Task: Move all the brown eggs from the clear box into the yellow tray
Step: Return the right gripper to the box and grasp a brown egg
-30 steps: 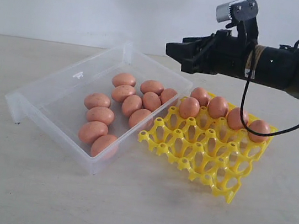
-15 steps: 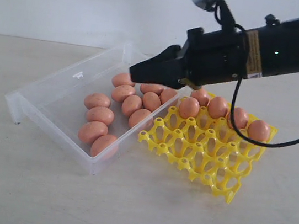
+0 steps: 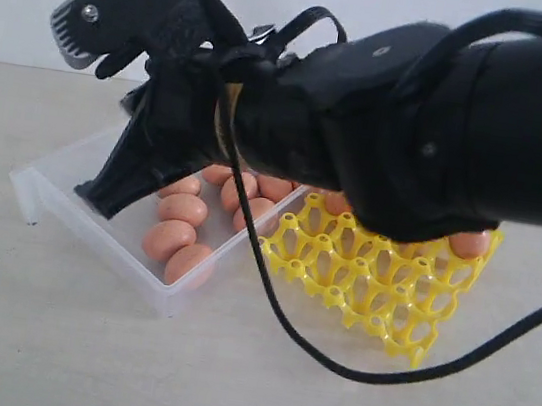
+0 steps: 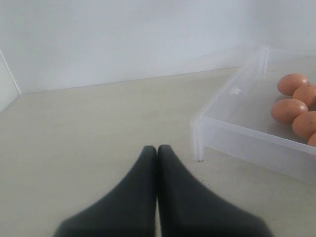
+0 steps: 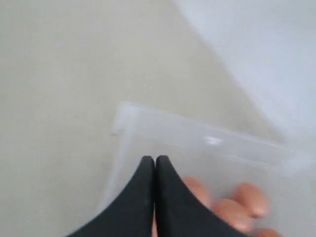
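1. Right end effector (image 3: 98, 199), closed and empty, hangs over the clear box (image 3: 47, 182).
2. Brown eggs (image 3: 170, 239) lie in the box, the yellow tray (image 3: 369, 293) just beside it.
3. Left end effector (image 4: 157, 148), closed and empty, hovers over the table (image 4: 74, 138).

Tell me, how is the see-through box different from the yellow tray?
The box is clear, with a flat floor and low walls; the tray is bright yellow and made of round holes. In the box the eggs lie loose on their sides; the tray's near holes stand empty. Both sit side by side on the table, and both hold brown eggs.
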Controlling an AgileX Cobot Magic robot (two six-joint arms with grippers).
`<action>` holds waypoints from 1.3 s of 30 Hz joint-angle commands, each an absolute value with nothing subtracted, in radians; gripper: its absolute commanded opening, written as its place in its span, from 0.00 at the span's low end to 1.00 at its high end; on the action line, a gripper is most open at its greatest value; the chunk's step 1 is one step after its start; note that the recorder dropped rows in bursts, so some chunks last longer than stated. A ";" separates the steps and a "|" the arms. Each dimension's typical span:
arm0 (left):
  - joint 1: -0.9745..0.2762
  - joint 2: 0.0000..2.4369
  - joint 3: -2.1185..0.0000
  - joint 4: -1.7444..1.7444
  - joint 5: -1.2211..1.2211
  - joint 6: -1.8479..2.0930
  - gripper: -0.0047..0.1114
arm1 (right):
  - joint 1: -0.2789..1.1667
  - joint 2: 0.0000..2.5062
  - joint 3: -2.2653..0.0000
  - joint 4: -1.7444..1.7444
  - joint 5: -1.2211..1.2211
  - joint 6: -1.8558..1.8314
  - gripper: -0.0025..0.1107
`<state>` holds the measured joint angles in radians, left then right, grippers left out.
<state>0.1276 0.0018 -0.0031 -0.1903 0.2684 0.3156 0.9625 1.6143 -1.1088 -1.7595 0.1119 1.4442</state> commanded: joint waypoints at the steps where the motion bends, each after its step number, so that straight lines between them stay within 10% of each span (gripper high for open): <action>1: 0.127 0.000 0.000 -0.194 0.261 0.306 0.00 | 1.028 1.650 -1.167 -1.385 0.538 1.124 0.02; 7: 0.127 0.000 0.000 -0.194 0.261 0.306 0.00 | 0.868 1.719 -1.375 -0.225 0.756 0.257 0.02; 14: 0.127 0.000 0.000 -0.194 0.261 0.306 0.00 | 0.687 1.819 -1.636 0.322 1.199 -0.240 0.02; 22: 0.127 0.000 0.000 -0.194 0.261 0.306 0.00 | 0.685 2.000 -1.736 0.261 1.151 -0.727 0.04; 28: 0.127 0.000 0.000 -0.194 0.261 0.306 0.00 | 0.719 2.085 -1.736 0.293 0.880 -1.218 0.55; 39: 0.127 0.000 0.000 -0.194 0.261 0.306 0.00 | 0.721 2.198 -1.736 0.424 0.684 -1.371 0.56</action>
